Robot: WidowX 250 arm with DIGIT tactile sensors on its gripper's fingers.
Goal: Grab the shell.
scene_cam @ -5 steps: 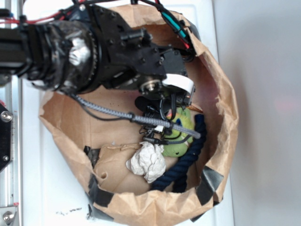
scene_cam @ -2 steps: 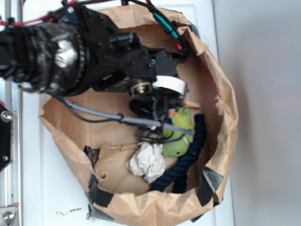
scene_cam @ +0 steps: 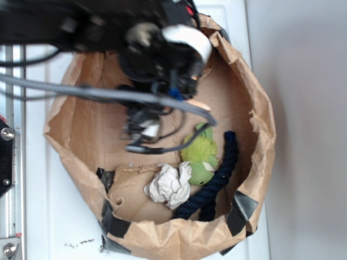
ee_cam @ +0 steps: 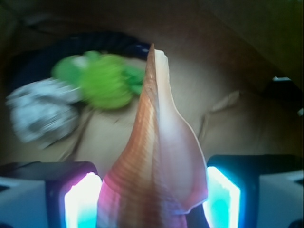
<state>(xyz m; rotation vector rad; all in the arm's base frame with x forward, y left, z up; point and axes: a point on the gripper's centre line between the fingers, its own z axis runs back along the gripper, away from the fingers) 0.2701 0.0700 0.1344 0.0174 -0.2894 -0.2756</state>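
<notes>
1. Crumpled brown paper bag (scene_cam: 255,108), rolled rim, black tape patches on its lower rim; stands on the white counter (scene_cam: 49,216).
2. Glossy orange-brown ribbed spiral shell (ee_cam: 156,166), thin tip forward; clamped between both fingers of the black pincer (ee_cam: 152,199), raised above the bag floor.
3. Fuzzy green plush toy (scene_cam: 200,157), on the bag floor.
4. Crumpled white paper ball (scene_cam: 169,185), touching the toy.
5. Dark blue twisted rope (scene_cam: 217,179), beside the toy, near the bag's wall.
6. Plain grey surface beyond the counter's edge.
</notes>
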